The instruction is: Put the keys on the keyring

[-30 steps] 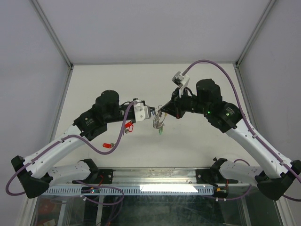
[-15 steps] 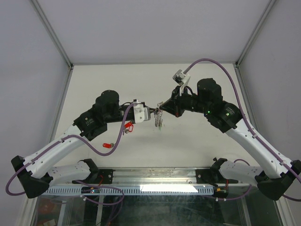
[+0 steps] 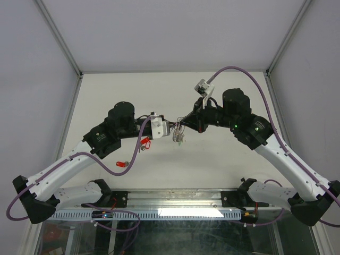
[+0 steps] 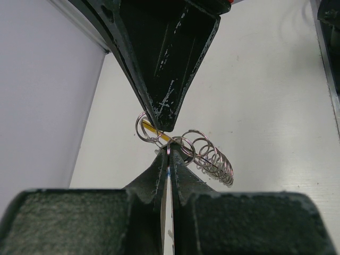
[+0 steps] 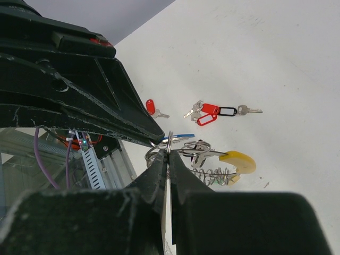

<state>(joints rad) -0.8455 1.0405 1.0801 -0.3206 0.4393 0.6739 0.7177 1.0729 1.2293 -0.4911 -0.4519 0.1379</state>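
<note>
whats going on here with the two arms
Both arms meet over the middle of the table. The left jaws and the right jaws are each shut on the keyring, a bunch of thin wire rings held between them, well above the surface. A yellow tag seems to hang from it. Several keys with red tags lie loose on the table, not yet on the ring.

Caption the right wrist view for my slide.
Right gripper and left gripper, both shut, meet at the keyring; tagged keys lie on the table.
</note>
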